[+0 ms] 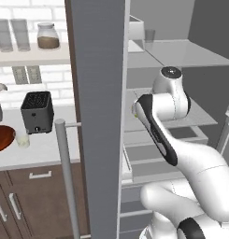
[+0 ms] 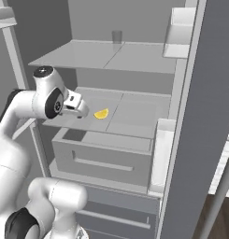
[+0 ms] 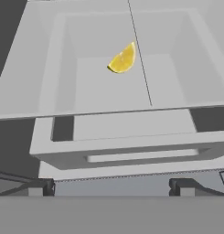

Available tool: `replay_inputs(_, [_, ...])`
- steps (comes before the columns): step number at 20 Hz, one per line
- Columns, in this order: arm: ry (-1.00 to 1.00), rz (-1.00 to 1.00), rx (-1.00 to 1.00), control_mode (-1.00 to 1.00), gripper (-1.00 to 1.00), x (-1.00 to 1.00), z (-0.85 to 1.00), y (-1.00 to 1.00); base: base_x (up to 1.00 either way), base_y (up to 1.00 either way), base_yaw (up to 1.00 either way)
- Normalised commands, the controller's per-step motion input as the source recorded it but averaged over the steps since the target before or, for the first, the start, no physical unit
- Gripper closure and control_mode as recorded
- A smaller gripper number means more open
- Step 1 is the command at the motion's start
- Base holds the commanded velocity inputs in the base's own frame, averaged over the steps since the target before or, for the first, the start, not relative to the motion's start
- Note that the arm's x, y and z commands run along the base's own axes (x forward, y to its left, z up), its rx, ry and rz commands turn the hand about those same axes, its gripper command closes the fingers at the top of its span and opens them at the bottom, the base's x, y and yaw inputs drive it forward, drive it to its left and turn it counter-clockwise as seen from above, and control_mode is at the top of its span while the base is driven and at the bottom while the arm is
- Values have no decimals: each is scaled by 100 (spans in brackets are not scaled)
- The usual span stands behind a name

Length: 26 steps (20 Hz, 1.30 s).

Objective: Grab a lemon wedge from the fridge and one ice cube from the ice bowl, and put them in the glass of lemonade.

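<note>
So the fridge [image 2: 134,116] is the big thing here, standing with its door [image 1: 99,93] swung right out, which makes sense since the arm has to reach inside for the first pickup, and that open door sits edge-on between the fridge interior and the kitchen counter [image 1: 46,149]. Inside you've got glass shelves, and the middle shelf [image 2: 134,114] is what carries the goods, with a grey drawer [image 2: 106,158] pulled slightly forward just under its front edge. The arm is folded up so the hand points in at that shelf from its left front corner, above it and tilted steeply down, looks to me like a lineup for a top-down grab rather than a straight-in one. The gripper [image 2: 82,111] has its jaws spread as wide as they go, nothing in them, and it sits still well short of the target, not touching. Over on the counter the ice bowl [image 1: 1,138] pokes in at the left edge, with the glass of lemonade [image 1: 22,139] right beside it and in front of the black toaster [image 1: 37,112], so I'd guess both are parked close together to keep the drop-offs short. The lemon wedge [image 2: 101,114] is tiny, bright yellow with a slightly darker rind on its curved side, lying on the middle shelf near the seam down its centre, a bit left of it and back from the front edge; in the hand view it's dead ahead [image 3: 123,59].
</note>
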Motion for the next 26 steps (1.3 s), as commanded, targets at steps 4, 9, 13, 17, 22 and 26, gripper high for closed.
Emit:
replay_inputs(4, [0, 0, 0, -100, -100, 19, -70, -19, 0, 0, 0])
replay_inputs(9, [0, 0, 0, -100, -100, 37, -70, -2, 0, 0, 0])
replay_inputs(13, [0, 0, 0, -100, -100, 23, -6, 0, 0, 0, 0])
replay_inputs(17, [0, -1, -1, -100, -100, 74, 0, 0, 0, 0, 0])
replay_inputs(22, [1, -2, 0, -100, -100, 66, 6, -1, 0, 0, 0])
replay_inputs(26, [2, -5, 0, -100, -100, 53, 1, -9, 0, 0, 0])
